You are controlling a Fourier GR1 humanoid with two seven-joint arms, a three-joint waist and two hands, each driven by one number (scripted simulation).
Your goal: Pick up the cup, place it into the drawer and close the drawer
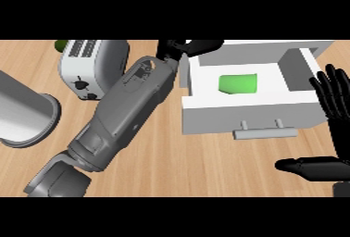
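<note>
Cup (pixel 238 84): green, inside the open drawer (pixel 251 115), just right of the left robot hand (pixel 189 47), fingers curled, empty, at the drawer's back corner. Right robot hand (pixel 334 95): spread, beside the drawer's right wall; handle (pixel 265 133) nearer it

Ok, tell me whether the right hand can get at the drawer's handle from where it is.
Probably yes: the right hand is open beside the drawer, and nothing lies between it and the handle.

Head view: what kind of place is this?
Most likely a kitchen counter: a wooden top carries a white toaster, a grey metal cylinder standing upright, and an open white drawer holding a green cup.
</note>
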